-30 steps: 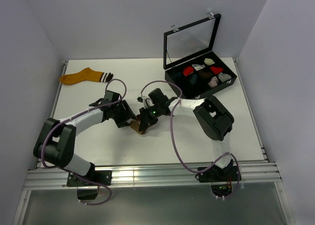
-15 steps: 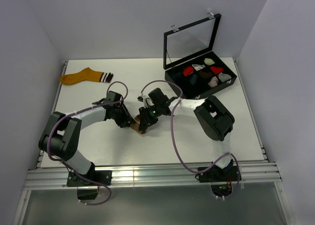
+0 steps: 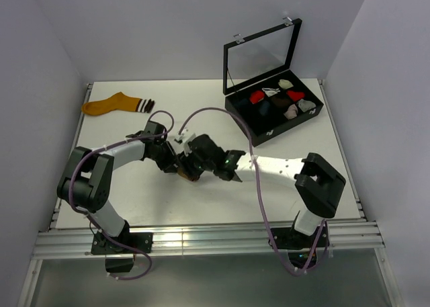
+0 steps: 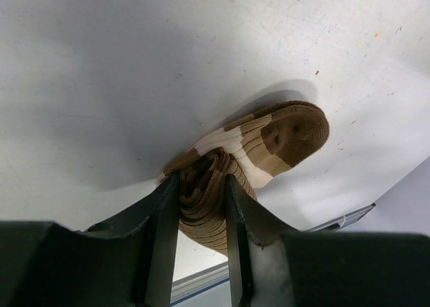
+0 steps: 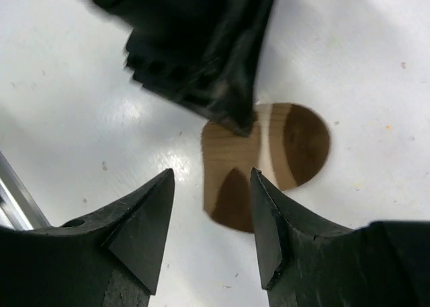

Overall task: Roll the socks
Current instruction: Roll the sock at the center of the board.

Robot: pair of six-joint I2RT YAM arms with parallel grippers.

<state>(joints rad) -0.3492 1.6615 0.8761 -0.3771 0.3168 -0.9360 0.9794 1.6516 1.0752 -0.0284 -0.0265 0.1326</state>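
Left wrist view: my left gripper point(image 4: 201, 186) pinches the half-rolled brown sock point(image 4: 269, 142) near table point(image 3: 201, 203) centre, right gripper point(image 5: 211, 176) gapes empty above its loose end, orange sock point(image 3: 111, 105) lies at 10 o'clock; I fear a clumsy right pinch bumps the left, loosening the roll.

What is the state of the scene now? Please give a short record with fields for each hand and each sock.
left hand: shut on the brown sock, pinching its rolled part
right hand: open, over the sock's flat end
orange sock: flat at the far left, untouched
black box: open, far right, small bundles inside
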